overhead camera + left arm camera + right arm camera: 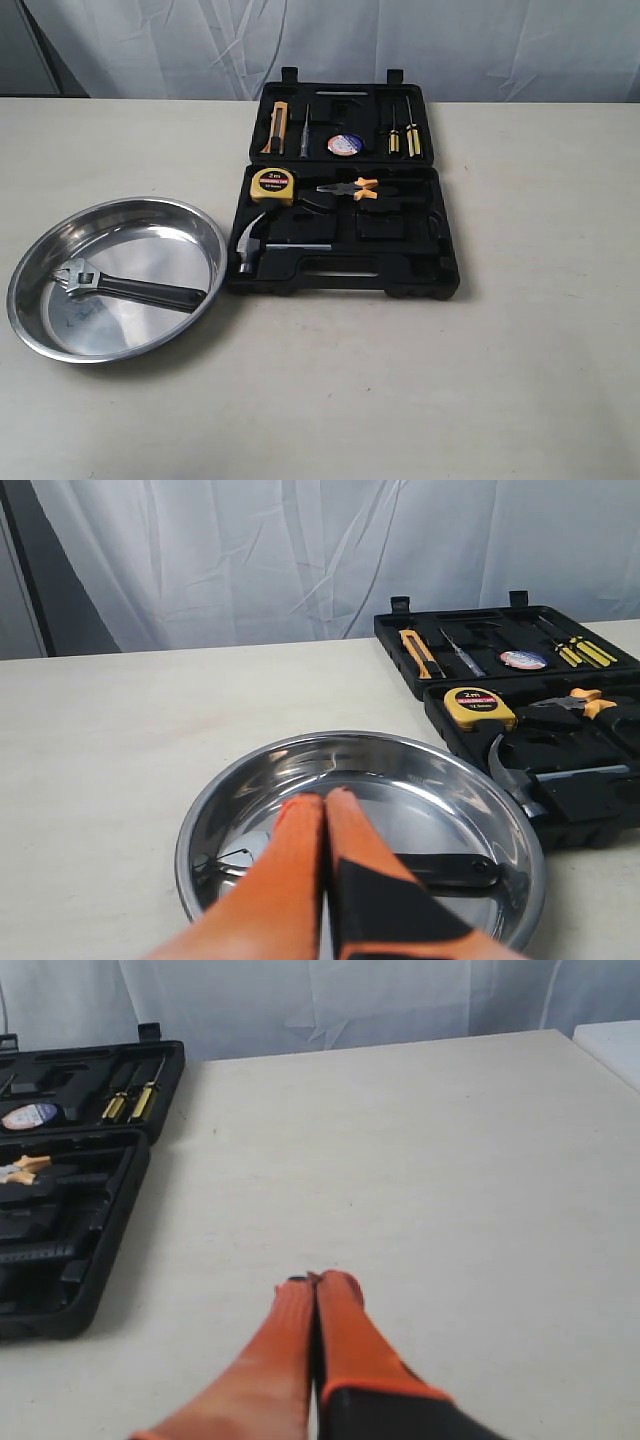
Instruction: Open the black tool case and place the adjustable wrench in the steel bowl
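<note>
The open black tool case holds a hammer, tape measure and pliers (screwdrivers sit in the lid). The adjustable wrench lies in the steel bowl, its long axis running nearly 9-to-3 with the head toward 9 o'clock. The left gripper, clenched on nothing, hides the wrench's middle in its wrist view. The right gripper, also clenched, is over bare table.

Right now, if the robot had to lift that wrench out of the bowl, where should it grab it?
Probably mid-handle on the adjustable wrench, coming straight down from above. It lies flat in the steel bowl, whose raised rim blocks a sideways approach; the black handle is straight and slim enough to pinch across.
</note>
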`<state>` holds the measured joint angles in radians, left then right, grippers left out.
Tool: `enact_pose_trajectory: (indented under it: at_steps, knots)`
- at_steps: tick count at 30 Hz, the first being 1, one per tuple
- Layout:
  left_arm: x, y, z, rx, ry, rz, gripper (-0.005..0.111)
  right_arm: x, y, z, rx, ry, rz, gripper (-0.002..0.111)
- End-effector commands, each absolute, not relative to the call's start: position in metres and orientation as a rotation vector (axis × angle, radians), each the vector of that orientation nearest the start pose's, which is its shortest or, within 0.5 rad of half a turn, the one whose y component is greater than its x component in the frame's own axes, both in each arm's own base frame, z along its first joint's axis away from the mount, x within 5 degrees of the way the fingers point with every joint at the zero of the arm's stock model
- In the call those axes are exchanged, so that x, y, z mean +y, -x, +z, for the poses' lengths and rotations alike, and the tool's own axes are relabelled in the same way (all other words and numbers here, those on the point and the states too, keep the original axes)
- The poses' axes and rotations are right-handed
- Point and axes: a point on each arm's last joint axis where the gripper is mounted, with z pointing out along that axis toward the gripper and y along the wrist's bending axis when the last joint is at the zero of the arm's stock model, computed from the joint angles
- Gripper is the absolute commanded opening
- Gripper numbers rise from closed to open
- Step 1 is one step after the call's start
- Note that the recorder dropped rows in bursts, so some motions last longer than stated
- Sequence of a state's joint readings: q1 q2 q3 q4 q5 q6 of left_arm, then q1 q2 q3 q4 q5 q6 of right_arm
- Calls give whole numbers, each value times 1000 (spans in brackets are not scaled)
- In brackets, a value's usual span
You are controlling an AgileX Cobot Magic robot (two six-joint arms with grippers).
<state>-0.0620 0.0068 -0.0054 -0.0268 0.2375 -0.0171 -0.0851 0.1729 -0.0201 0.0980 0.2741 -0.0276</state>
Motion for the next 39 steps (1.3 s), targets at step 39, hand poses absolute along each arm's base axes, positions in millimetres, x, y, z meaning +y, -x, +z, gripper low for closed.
enact_pose_trajectory:
  at_steps: [39]
  knots:
    - [-4, -55, 192, 1722, -27, -76, 0, 3, -65, 180, 1903, -25, 81, -1]
